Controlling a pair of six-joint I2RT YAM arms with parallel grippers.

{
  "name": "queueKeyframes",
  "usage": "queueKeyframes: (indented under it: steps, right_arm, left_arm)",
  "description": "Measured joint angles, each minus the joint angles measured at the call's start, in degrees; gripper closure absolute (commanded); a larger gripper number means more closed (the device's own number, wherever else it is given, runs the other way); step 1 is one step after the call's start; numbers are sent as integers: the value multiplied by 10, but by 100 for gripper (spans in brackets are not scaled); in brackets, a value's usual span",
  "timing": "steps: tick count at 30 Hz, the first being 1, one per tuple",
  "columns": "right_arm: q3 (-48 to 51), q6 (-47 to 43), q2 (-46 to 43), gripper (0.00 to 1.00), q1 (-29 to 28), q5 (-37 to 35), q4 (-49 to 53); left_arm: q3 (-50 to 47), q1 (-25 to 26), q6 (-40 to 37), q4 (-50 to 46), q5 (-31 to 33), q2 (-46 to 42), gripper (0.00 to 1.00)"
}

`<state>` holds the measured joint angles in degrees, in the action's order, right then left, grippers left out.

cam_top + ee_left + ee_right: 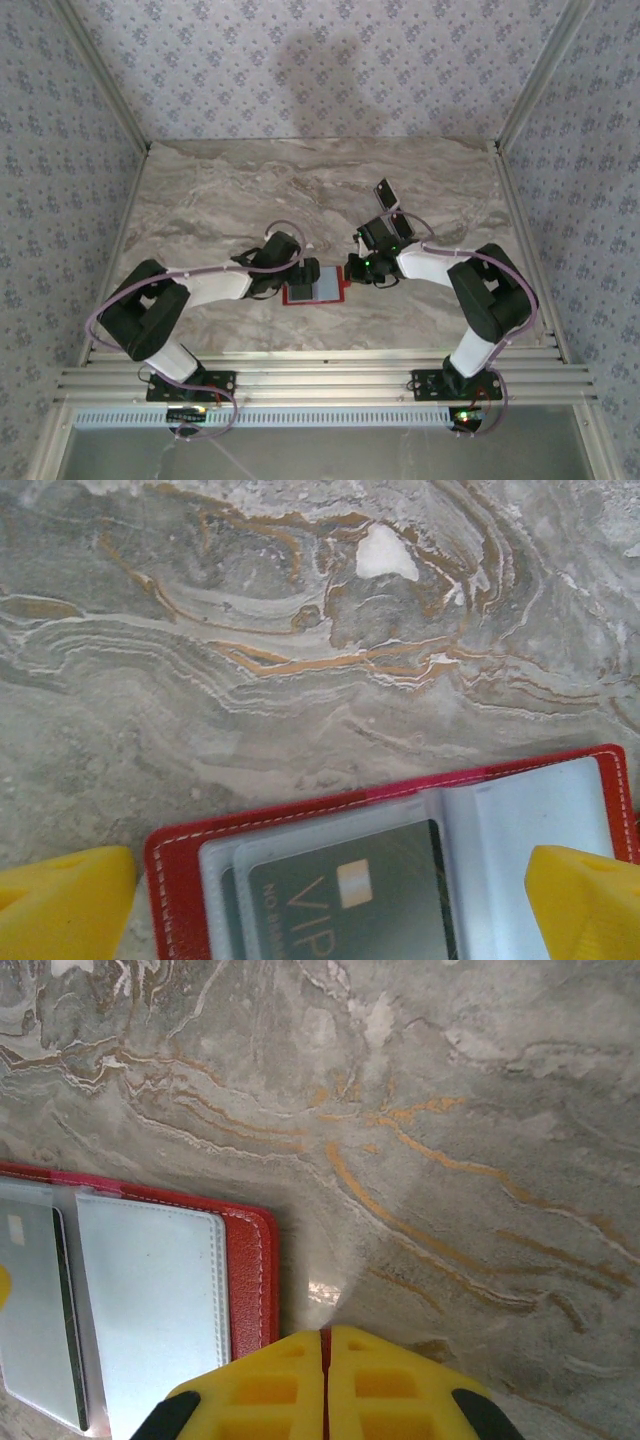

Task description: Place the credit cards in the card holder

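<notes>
The red card holder [288, 297] lies open and flat on the marble table between my two grippers. In the left wrist view its clear sleeves [520, 820] hold a dark credit card [350, 900] marked VIP, with another card edge behind it. My left gripper [325, 910] hovers over the holder's left half, its yellow fingertips [60, 905] spread wide with nothing gripped. My right gripper [325, 1380] is shut, tips pressed together, just right of the holder's red edge [250, 1270]. A grey card [30, 1300] sits in a sleeve there. Both grippers flank the holder: left gripper [303, 272], right gripper [357, 272].
A dark card-like rectangle [386, 191] lies on the table beyond my right wrist. Bare marble [250, 190] stretches behind the holder. Patterned walls close in the left, right and far sides, and an aluminium rail [320, 380] runs along the near edge.
</notes>
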<state>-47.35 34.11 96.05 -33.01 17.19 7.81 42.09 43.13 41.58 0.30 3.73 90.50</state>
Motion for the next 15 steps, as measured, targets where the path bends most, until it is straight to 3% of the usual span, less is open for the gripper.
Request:
queueKeyframes:
  steps: [10, 15]
  right_arm:
    - [2, 0, 1, 92, 1, 5, -4]
    - [2, 0, 2, 92, 0, 5, -5]
  left_arm:
    - [0, 4, 3, 37, -14, 3, 0]
    - [-32, 5, 20, 71, -24, -50, 0]
